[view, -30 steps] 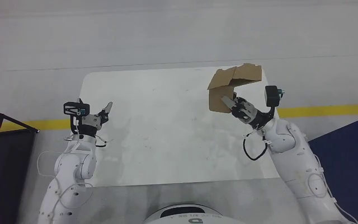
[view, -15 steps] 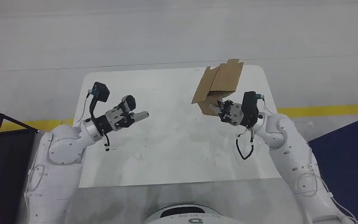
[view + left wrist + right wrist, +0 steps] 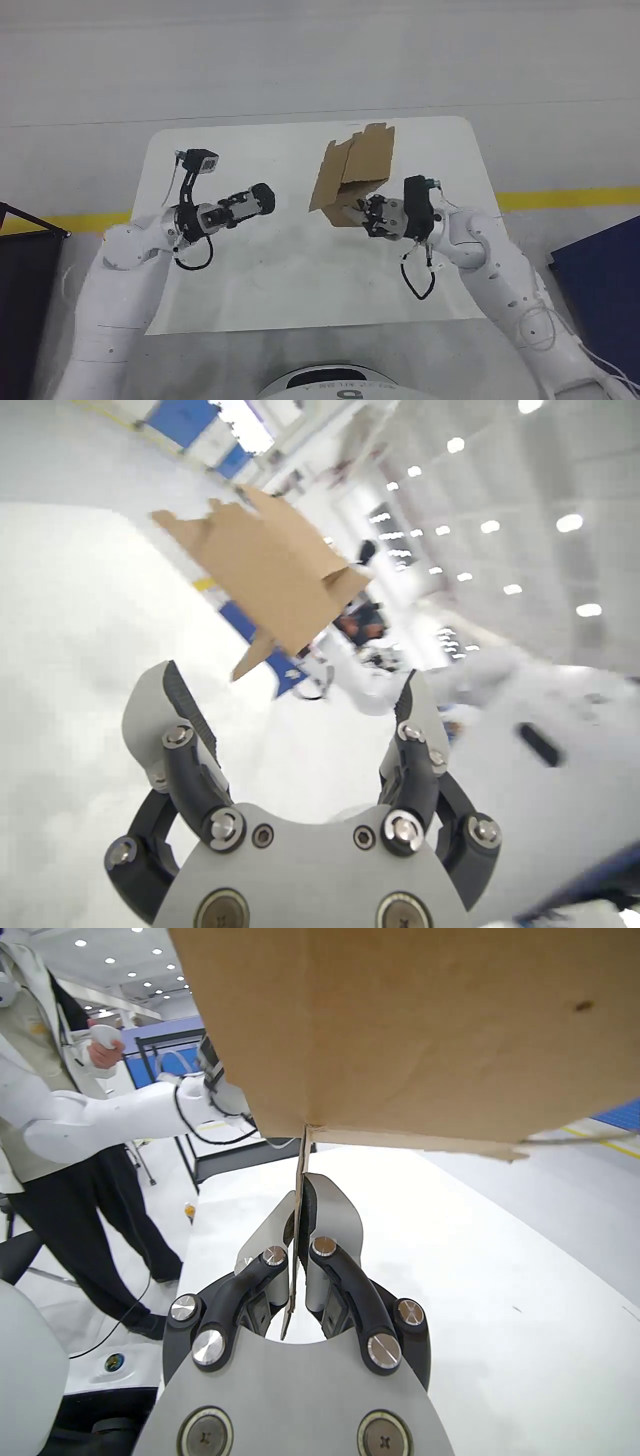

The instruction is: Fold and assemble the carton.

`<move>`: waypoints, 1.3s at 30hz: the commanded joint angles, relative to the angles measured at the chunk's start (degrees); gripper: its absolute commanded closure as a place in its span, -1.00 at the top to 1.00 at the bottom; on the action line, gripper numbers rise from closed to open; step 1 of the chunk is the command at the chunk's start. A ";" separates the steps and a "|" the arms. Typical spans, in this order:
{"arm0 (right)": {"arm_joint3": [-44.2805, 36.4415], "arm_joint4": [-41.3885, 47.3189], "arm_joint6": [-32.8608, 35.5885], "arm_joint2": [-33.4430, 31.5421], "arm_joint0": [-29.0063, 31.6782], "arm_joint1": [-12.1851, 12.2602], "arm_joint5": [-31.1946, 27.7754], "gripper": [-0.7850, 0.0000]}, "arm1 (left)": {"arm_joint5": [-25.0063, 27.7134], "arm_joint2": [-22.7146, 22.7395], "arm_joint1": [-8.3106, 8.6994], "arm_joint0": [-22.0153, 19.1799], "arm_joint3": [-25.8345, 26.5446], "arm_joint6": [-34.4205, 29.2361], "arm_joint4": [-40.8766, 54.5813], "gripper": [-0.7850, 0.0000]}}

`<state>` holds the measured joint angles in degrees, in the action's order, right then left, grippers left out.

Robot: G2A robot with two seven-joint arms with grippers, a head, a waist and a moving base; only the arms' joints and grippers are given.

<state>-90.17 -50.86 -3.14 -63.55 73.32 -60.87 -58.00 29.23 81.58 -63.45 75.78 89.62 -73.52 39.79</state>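
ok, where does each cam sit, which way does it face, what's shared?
Top view: above the arms, looking down at the table; left arm, right arm, carton between them.
Left wrist view: on that wrist, looking past the open left gripper at the carton and right arm.
Right wrist view: on that wrist, along the right gripper, shut on a carton flap, toward the left arm.
Shared: the carton, in all three.

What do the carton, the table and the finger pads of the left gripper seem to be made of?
Carton: matte brown cardboard, by its raw thin edge and creased flaps. Table: smooth white top with faint scuffs, perhaps laminate or paint; unclear. Pads of the left gripper: black and ribbed, probably rubber.
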 commanded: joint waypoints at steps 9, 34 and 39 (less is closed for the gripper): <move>0.89 3.16 -5.68 8.71 -6.44 4.36 0.00 -1.00 | -6.83 -11.21 -2.52 -13.78 -16.22 -7.24 15.75 1.00; 6.83 3.98 -19.96 26.37 -18.67 9.16 0.00 -1.00 | -1.40 -20.52 -5.92 -20.81 -23.65 -2.86 7.71 -1.00; 8.87 6.59 -19.20 28.27 -20.17 9.74 0.00 -1.00 | 0.83 -19.44 -5.79 -20.39 -22.23 -0.71 5.52 -1.00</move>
<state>-81.51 -44.85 -22.58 -35.55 53.38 -51.23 -58.00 29.64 61.88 -69.28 55.19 66.95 -74.68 45.63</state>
